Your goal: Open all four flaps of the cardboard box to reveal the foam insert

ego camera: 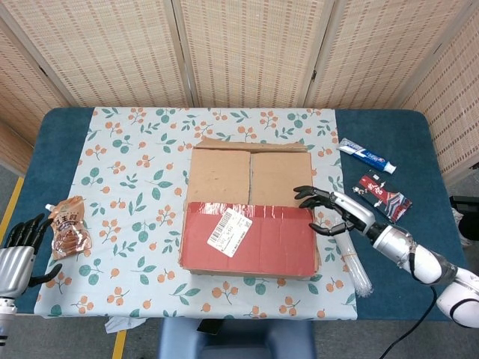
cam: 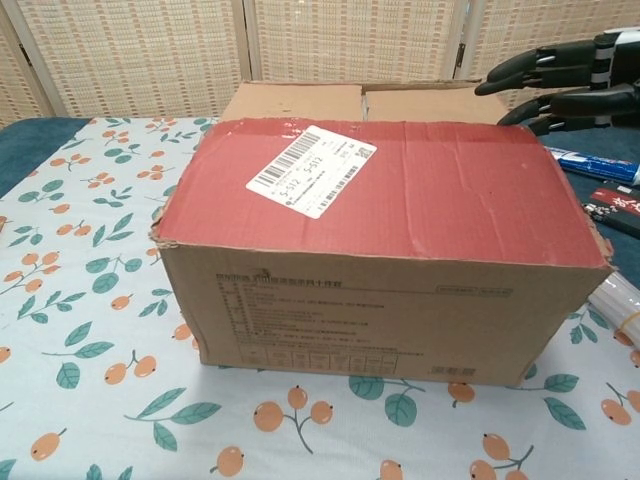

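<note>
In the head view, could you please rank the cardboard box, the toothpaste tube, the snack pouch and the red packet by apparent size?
1. cardboard box, by far the largest.
2. snack pouch.
3. toothpaste tube and red packet look about alike, so I would not rank them.

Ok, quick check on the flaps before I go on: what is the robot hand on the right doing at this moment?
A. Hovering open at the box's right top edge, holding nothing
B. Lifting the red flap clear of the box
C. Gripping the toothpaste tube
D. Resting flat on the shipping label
A: the right robot hand has its fingers spread beside the right edge of the cardboard box, holding nothing, and the red flap lies flat.
</note>
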Controlling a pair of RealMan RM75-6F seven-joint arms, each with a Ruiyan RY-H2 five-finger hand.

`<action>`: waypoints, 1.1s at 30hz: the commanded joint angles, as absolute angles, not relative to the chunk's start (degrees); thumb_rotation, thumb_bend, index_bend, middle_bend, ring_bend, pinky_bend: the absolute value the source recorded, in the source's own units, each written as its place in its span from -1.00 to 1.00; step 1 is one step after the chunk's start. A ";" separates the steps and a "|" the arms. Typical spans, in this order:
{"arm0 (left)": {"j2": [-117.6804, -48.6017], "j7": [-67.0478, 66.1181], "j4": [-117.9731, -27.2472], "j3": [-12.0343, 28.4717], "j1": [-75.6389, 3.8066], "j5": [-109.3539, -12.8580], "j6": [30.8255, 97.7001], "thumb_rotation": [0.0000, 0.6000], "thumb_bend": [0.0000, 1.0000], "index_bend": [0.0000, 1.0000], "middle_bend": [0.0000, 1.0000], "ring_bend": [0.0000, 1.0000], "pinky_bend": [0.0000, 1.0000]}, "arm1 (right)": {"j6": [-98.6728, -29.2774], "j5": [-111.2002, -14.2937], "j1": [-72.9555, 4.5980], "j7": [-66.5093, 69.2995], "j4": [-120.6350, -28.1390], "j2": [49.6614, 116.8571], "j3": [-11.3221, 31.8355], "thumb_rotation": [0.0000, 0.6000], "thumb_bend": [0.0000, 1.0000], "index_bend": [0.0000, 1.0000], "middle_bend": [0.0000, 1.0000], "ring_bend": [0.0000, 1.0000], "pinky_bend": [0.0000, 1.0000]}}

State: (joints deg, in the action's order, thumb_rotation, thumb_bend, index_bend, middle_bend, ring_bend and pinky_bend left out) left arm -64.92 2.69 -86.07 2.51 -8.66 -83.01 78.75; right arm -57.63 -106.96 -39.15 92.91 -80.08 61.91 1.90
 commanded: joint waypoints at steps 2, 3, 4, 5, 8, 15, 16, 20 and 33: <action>-64.97 2.52 -86.05 2.54 -8.71 -82.93 78.70 1.00 -0.41 -1.00 -0.99 -1.00 -1.00 | -58.44 -106.19 -40.23 93.45 -79.46 62.39 0.35 1.00 -0.15 -0.54 -0.75 -0.50 -0.52; -64.98 2.47 -86.07 2.52 -8.70 -82.94 78.73 1.00 -0.41 -1.00 -0.99 -1.00 -1.00 | -58.71 -106.05 -40.42 93.77 -79.38 62.46 0.04 1.00 -0.15 -0.54 -0.75 -0.50 -0.52; -65.01 2.37 -86.07 2.54 -8.69 -82.94 78.80 1.00 -0.41 -1.00 -0.99 -1.00 -1.00 | -59.15 -105.90 -40.65 94.16 -79.26 62.50 -0.35 1.00 -0.15 -0.54 -0.75 -0.50 -0.52; -65.01 2.28 -86.09 2.55 -8.68 -82.93 78.83 1.00 -0.41 -1.00 -0.99 -1.00 -1.00 | -59.49 -105.86 -40.82 94.31 -79.16 62.50 -0.64 1.00 -0.15 -0.54 -0.76 -0.51 -0.52; -65.07 2.03 -86.18 2.55 -8.65 -82.94 78.97 1.00 -0.41 -1.00 -0.99 -1.00 -1.00 | -61.06 -105.76 -41.12 95.02 -79.43 62.17 -1.54 1.00 -0.15 -0.54 -0.76 -0.51 -0.52; -65.20 1.23 -86.44 2.51 -8.60 -83.06 79.28 1.00 -0.41 -1.00 -0.99 -1.00 -1.00 | -65.18 -106.21 -41.21 94.65 -82.74 59.27 -3.36 1.00 -0.15 -0.54 -0.78 -0.51 -0.52; -65.21 1.05 -86.51 2.46 -8.55 -83.15 79.40 1.00 -0.41 -1.00 -0.99 -1.00 -1.00 | -65.76 -106.27 -41.14 94.24 -83.58 58.59 -3.67 1.00 -0.15 -0.54 -0.79 -0.51 -0.52; -65.26 0.46 -86.75 2.39 -8.46 -83.27 79.65 1.00 -0.41 -1.00 -0.99 -1.00 -1.00 | -67.90 -106.94 -40.76 92.93 -86.94 56.03 -4.79 1.00 -0.15 -0.54 -0.79 -0.52 -0.52; -65.50 -1.61 -87.69 2.08 -8.29 -84.10 80.49 1.00 -0.41 -1.00 -0.99 -1.00 -1.00 | -77.10 -113.11 -37.06 82.13 -100.49 45.01 -8.74 1.00 -0.15 -0.54 -0.79 -0.52 -0.52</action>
State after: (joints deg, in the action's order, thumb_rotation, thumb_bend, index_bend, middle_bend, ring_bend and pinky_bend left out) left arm -65.49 -1.57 -87.65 2.10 -8.29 -84.05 80.45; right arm -75.63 -111.38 -38.02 84.50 -98.13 47.14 -7.69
